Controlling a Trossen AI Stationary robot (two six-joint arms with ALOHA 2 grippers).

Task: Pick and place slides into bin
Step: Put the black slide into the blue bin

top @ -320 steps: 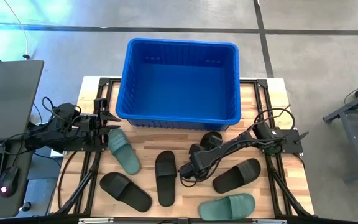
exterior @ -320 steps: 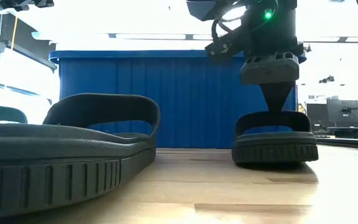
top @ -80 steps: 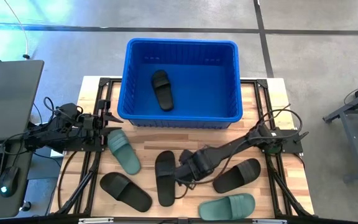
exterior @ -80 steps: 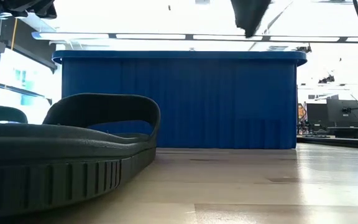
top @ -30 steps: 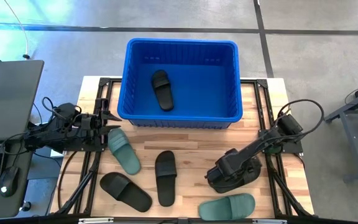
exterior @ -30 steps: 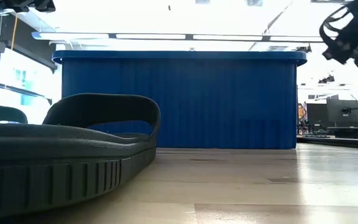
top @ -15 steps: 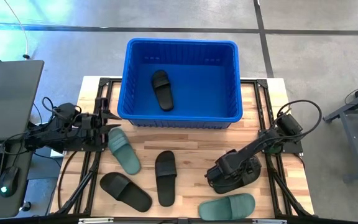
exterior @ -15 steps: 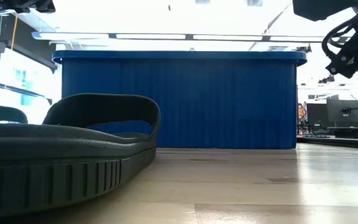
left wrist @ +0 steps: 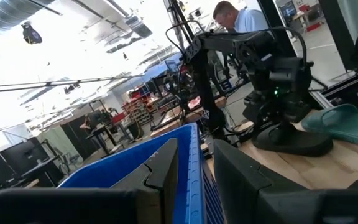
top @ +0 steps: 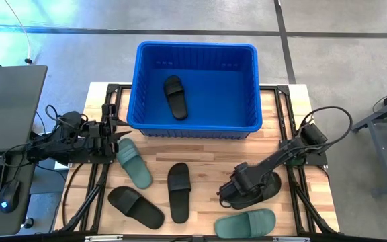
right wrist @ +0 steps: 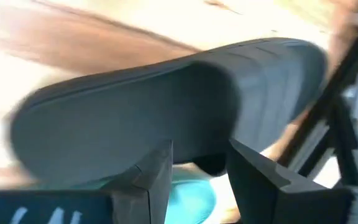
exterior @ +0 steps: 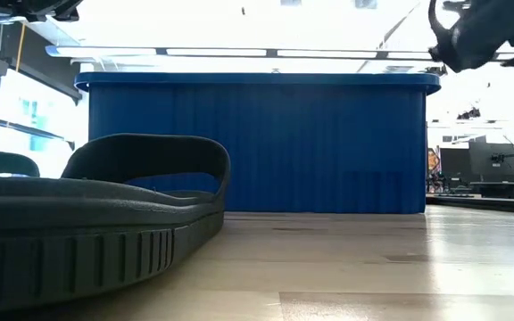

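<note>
**Right pincer over black slide, one slide in bin**

High view: right pincer (top: 237,190) hovering above a black slide (top: 266,186) at counter (top: 207,156) right side, arm covering most of it. Bin (top: 195,128) well beyond, w/ one black slide (top: 174,97) inside. Left pincer (top: 116,130) waits by bin's corner.

Low view: bin wall (exterior: 257,143) behind a near black slide (exterior: 96,223).

Right wrist view: fingers (right wrist: 151,171) above the slide (right wrist: 166,112), parted, not yet grasping the slide's strap.

Left wrist view: left fingers (left wrist: 160,168) narrowly parted, empty.

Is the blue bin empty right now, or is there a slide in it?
Not empty: one black rubber slide lies inside the large blue plastic bin, seen from above.
</note>
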